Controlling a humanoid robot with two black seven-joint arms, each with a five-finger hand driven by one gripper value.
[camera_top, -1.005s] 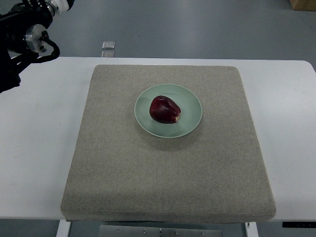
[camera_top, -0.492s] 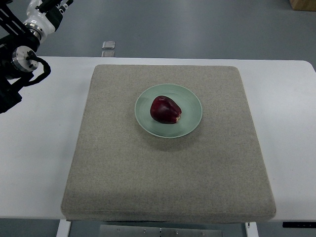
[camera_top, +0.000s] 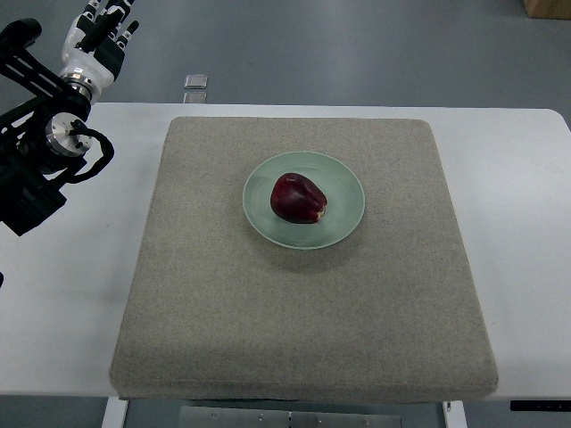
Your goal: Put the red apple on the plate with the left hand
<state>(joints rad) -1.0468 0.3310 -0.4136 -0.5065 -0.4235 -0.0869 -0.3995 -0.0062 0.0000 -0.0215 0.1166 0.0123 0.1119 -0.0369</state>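
The dark red apple [camera_top: 299, 198] rests centred on the pale green ceramic plate [camera_top: 346, 183]; the left hand [camera_top: 103, 34], fingers spread and empty, hangs well apart, so placement looks complete.

Lab, white table [camera_top: 522, 232] (felt mat [camera_top: 303, 312]), grey floor [camera_top: 357, 53]

One apple [camera_top: 299, 198], one plate [camera_top: 346, 183], one mat [camera_top: 303, 312].
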